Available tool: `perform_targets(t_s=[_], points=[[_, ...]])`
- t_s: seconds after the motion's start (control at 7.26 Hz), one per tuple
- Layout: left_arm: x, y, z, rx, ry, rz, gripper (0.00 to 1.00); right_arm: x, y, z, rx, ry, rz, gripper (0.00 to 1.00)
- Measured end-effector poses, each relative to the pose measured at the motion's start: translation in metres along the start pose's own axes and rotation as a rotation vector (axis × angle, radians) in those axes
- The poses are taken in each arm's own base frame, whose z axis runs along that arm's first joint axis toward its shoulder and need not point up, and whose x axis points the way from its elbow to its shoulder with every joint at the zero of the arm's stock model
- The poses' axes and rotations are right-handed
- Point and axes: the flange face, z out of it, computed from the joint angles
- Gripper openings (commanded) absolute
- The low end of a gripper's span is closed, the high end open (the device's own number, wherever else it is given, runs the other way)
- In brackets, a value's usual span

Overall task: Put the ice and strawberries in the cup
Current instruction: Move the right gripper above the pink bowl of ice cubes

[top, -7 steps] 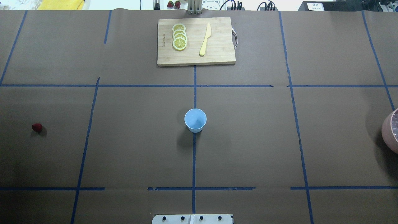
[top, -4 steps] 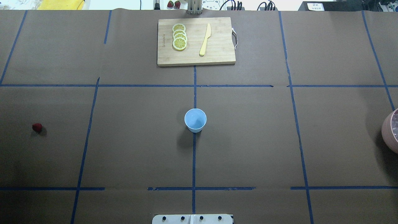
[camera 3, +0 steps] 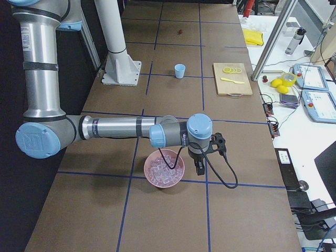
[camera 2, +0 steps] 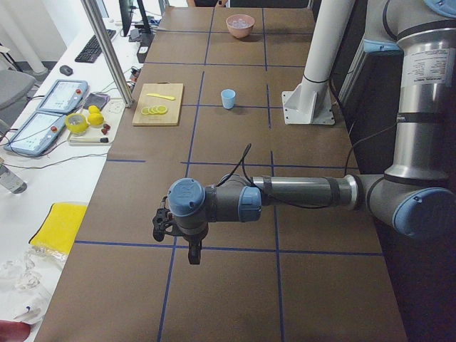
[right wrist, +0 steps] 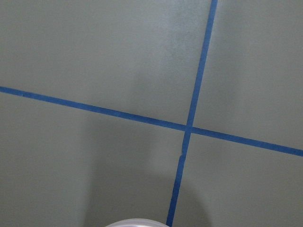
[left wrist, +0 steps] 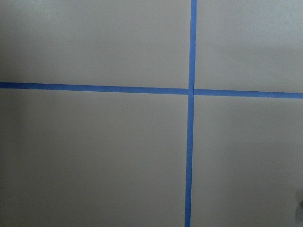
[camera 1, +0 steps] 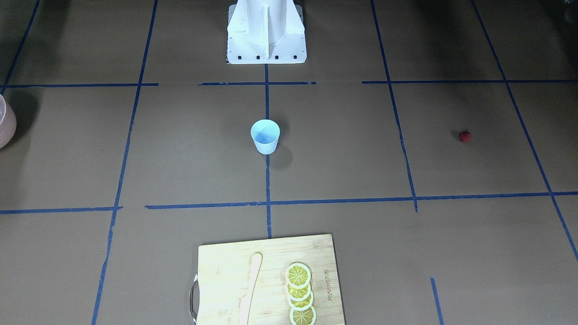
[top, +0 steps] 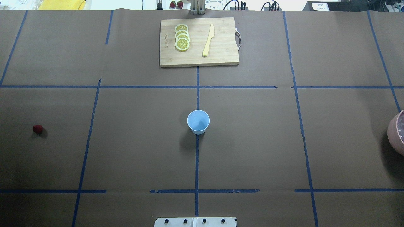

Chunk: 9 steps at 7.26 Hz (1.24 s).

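Observation:
The light-blue cup (top: pixel 198 121) (camera 1: pixel 265 135) stands upright at the table's middle with nothing showing inside it. One small dark-red strawberry (top: pixel 37 128) (camera 1: pixel 464 136) lies alone far out on my left side. The ice (camera 3: pixel 164 169) fills a pinkish bowl (camera 3: pixel 164 168) (top: pixel 397 132) at my right end. My left gripper (camera 2: pixel 193 254) hangs over bare table at the left end, seen only from the side, so I cannot tell its state. My right gripper (camera 3: pixel 200 169) hangs just beside the bowl's rim, and I cannot tell its state either.
A wooden cutting board (top: pixel 221 47) at the far middle carries several lemon slices (top: pixel 182 37) and a yellow knife (top: pixel 208 40). The white robot base (camera 1: pixel 266 31) stands at the near middle. Blue tape lines grid the brown table cover.

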Motion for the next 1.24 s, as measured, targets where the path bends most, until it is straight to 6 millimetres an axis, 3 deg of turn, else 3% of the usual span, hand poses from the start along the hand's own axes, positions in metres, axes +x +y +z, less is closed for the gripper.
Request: perform_targets(t_s=[0.14,0.55,0.69,1.24], points=[[0.000,0.000,0.000,0.001,0.000,0.001,1.00,-0.009,0.013,0.001,-0.003,0.006,-0.019,0.99],[0.001,0.000,-0.001,0.003,0.000,0.001,1.00,-0.005,0.065,0.018,0.009,0.026,-0.058,0.99],[0.001,0.000,-0.001,0.003,0.000,0.002,1.00,-0.008,0.076,0.027,0.005,0.032,-0.082,0.93],[0.003,-0.001,-0.003,0.007,0.001,0.005,1.00,-0.025,0.082,0.062,-0.063,0.057,-0.146,0.82]])
